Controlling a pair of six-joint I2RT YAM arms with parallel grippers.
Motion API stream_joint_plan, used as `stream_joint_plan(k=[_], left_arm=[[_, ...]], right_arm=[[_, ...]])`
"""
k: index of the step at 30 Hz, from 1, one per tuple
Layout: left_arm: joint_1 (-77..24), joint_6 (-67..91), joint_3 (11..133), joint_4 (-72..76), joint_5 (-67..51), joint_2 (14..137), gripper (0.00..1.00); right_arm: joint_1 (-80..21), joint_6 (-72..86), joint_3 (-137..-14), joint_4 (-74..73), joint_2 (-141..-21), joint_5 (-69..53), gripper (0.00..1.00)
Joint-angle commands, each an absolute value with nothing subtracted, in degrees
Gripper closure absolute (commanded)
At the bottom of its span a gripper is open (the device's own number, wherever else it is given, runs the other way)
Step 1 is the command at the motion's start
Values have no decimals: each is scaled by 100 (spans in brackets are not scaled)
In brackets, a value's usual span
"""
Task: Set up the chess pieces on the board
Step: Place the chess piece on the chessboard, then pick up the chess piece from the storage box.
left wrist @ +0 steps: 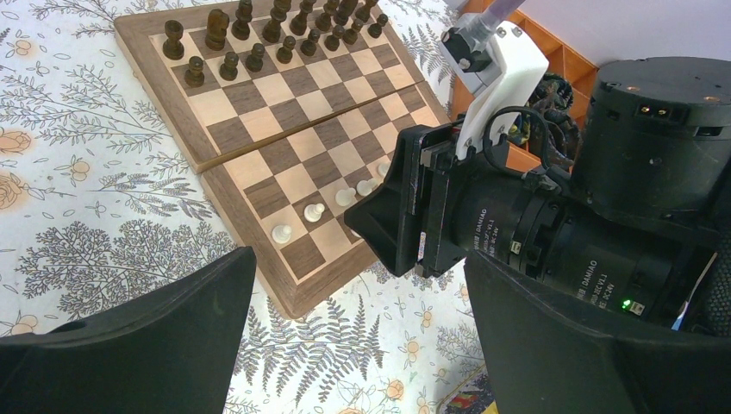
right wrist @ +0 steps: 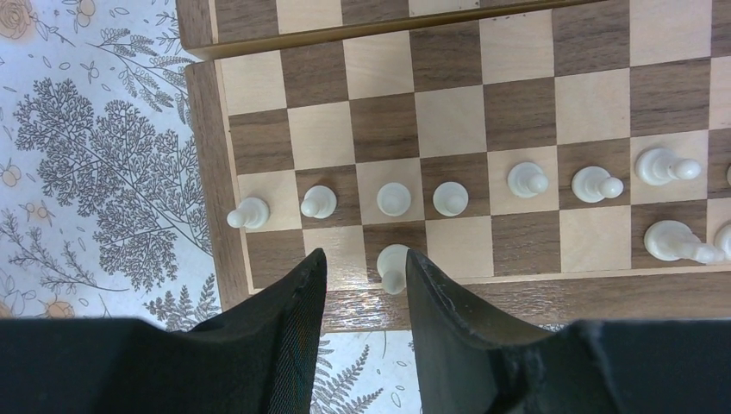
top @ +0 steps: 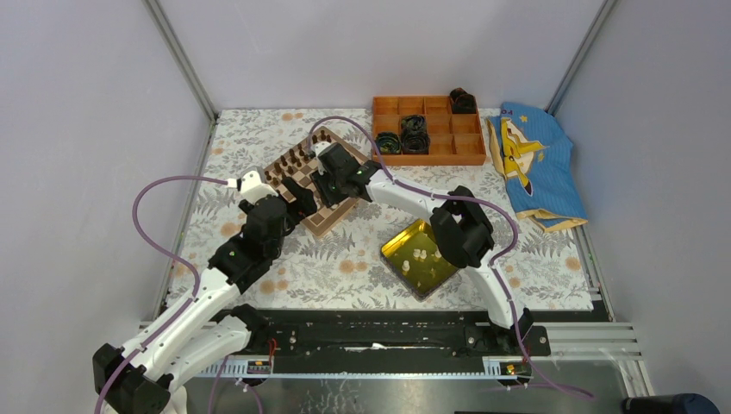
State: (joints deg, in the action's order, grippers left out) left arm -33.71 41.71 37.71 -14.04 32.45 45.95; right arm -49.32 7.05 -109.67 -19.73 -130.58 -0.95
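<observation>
The board (right wrist: 448,121) lies angled on the flowered cloth, with dark brown figures along its far side (left wrist: 259,39). A row of cream-white chess pieces (right wrist: 394,198) stands on the second rank near my edge. One more white piece (right wrist: 392,267) stands on a back-row dark square between the fingers of my right gripper (right wrist: 366,256). It sits beside the right finger with a clear gap to the left finger, so the jaws are open. My left gripper (left wrist: 360,267) hovers wide open and empty over the cloth off the board's near corner (top: 328,222).
A glossy yellow tray (top: 396,241) holding a few white pieces (top: 420,254) sits right of the board. An orange compartment box (top: 428,129) and a blue cloth (top: 534,164) lie at the back right. The right arm's wrist (left wrist: 517,233) crowds the left wrist view.
</observation>
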Motion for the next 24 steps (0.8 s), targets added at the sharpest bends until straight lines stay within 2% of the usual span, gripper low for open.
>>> stream_joint_plan(k=[1, 8, 15, 19, 24], left_arm=[[-3401, 4175, 3709, -1276, 3349, 4584, 1], [-3401, 4175, 3726, -1275, 3349, 4632, 1], [-3410, 4163, 3743, -1283, 3349, 4620, 1], [-3418, 4162, 3736, -1285, 3357, 4622, 1], [-3436, 4166, 3727, -1283, 3366, 4637, 1]], right_arm=[[-4864, 557, -10898, -1678, -12618, 125, 54], [-4860, 453, -10057, -1378, -11697, 568, 53], [-4861, 486, -8448, -843, -10272, 1266, 52], [-4865, 646, -7194, -358, -9340, 1666, 37], [-4864, 877, -5958, -53, -8396, 1788, 31]])
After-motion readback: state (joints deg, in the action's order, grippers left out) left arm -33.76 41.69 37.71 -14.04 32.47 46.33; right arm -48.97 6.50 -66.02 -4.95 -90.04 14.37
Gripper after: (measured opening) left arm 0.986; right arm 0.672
